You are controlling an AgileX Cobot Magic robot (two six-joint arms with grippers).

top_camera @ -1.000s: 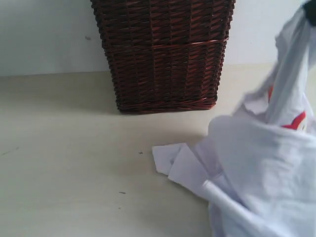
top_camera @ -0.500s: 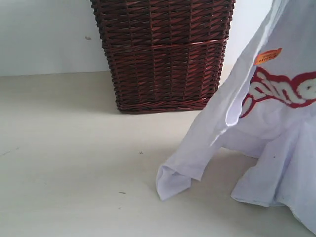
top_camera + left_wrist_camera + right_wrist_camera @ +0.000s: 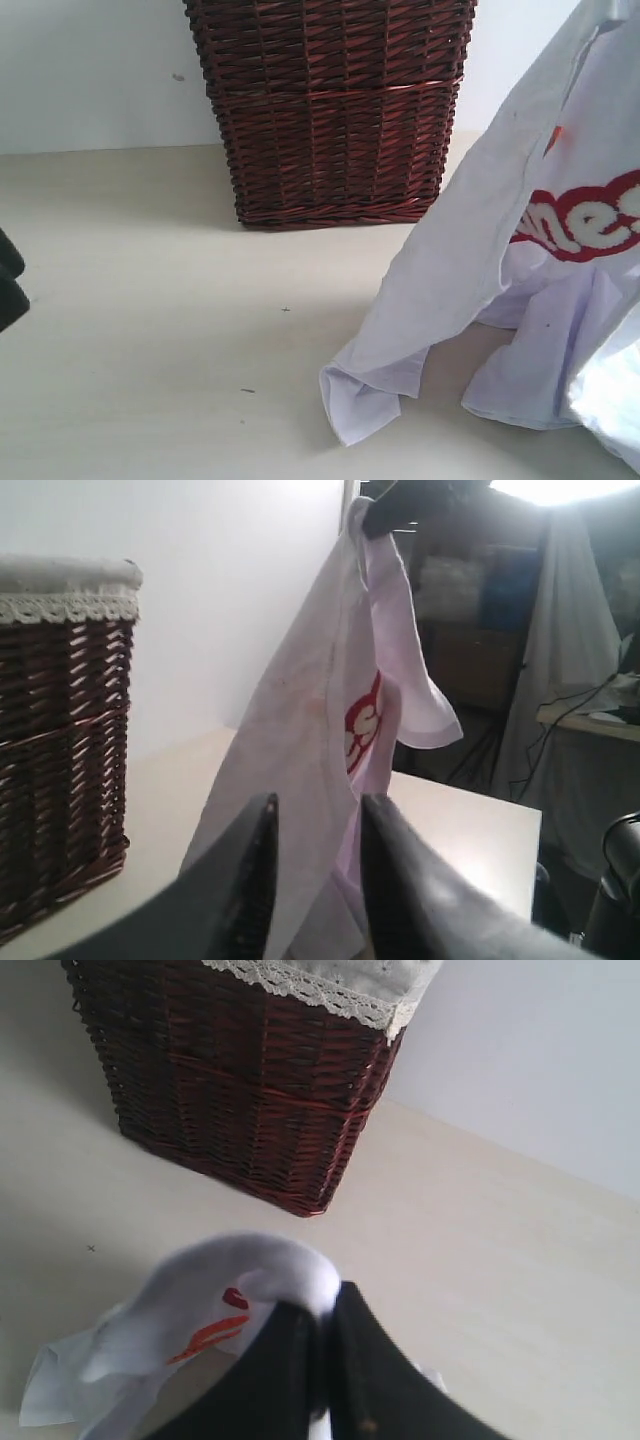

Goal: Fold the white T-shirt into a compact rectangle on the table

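Observation:
The white T-shirt (image 3: 500, 260) hangs at the right of the exterior view, its red patch with white letters (image 3: 590, 220) facing out and its lower folds resting on the table (image 3: 150, 350). My right gripper (image 3: 322, 1300) is shut on a bunched fold of the shirt (image 3: 250, 1270), held high above the table. In the left wrist view it (image 3: 385, 510) shows at the top of the dangling shirt (image 3: 330, 710). My left gripper (image 3: 318, 802) is open and empty, well short of the shirt. Its dark fingertips (image 3: 8, 275) show at the exterior view's left edge.
A tall dark wicker basket (image 3: 330, 110) with a lace-trimmed liner (image 3: 320, 985) stands at the back of the table against the pale wall. Beyond the table's far edge (image 3: 480, 800) are dark clutter and draped cloth (image 3: 570, 660).
The shirt went from hanging bunched from the right gripper to hanging more spread out, then swung slightly right. The left gripper has come into view at the left edge and opened its jaws.

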